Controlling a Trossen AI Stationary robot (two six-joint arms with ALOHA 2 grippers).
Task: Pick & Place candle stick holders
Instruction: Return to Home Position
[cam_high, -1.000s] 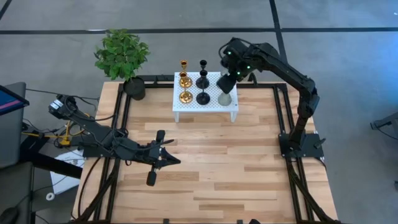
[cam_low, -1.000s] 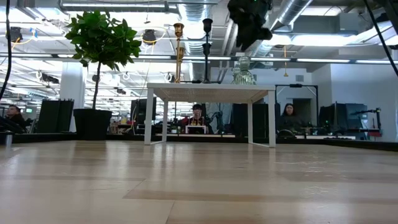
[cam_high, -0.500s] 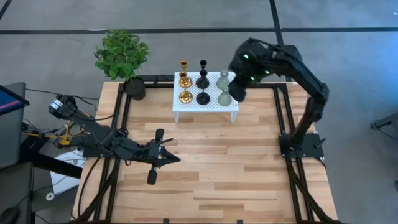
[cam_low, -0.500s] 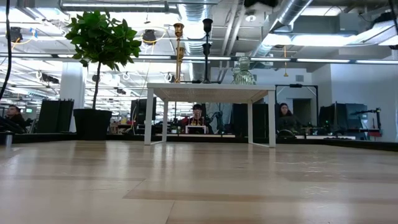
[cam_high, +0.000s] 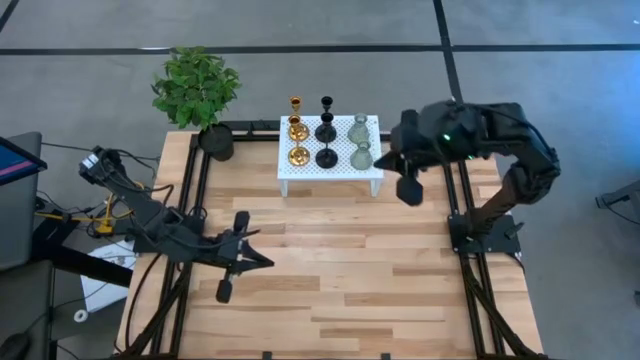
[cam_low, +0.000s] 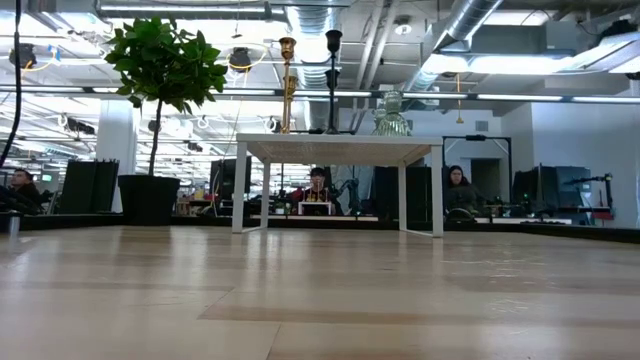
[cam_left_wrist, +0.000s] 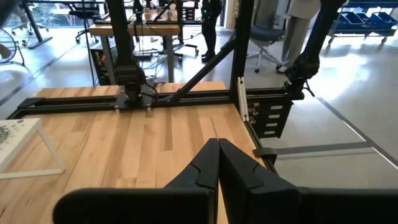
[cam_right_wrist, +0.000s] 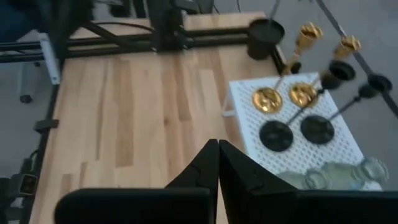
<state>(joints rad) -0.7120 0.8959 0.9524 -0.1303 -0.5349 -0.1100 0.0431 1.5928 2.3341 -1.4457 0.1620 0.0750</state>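
Note:
Six candle stick holders stand upright on their round bases on a white perforated stand (cam_high: 330, 172) at the table's far edge: two gold (cam_high: 297, 142) (cam_right_wrist: 267, 99), two black (cam_high: 326, 143) (cam_right_wrist: 275, 134), two grey-green (cam_high: 360, 143) (cam_right_wrist: 336, 174). In the low view the gold holder (cam_low: 287, 85), the black holder (cam_low: 333, 78) and the grey-green holder (cam_low: 391, 114) rise above the stand's top (cam_low: 340, 143). My right gripper (cam_high: 405, 182) (cam_right_wrist: 217, 150) hangs shut and empty just right of the stand. My left gripper (cam_high: 260, 258) (cam_left_wrist: 217, 149) is shut and empty over the table's left half.
A potted plant (cam_high: 197, 90) in a black pot (cam_high: 215, 142) stands at the far left corner, left of the stand. Black frame rails (cam_high: 455, 215) run along the table's sides. The bare wooden top (cam_high: 340, 270) spreads between the arms. People sit in the room beyond (cam_low: 318, 185).
My right gripper has drawn back from above the far grey-green holder, going toward the table's right and near edges, away from the stand. Both grey-green holders stay upright on the stand. My left gripper has shifted a little toward the table's left and near edges.

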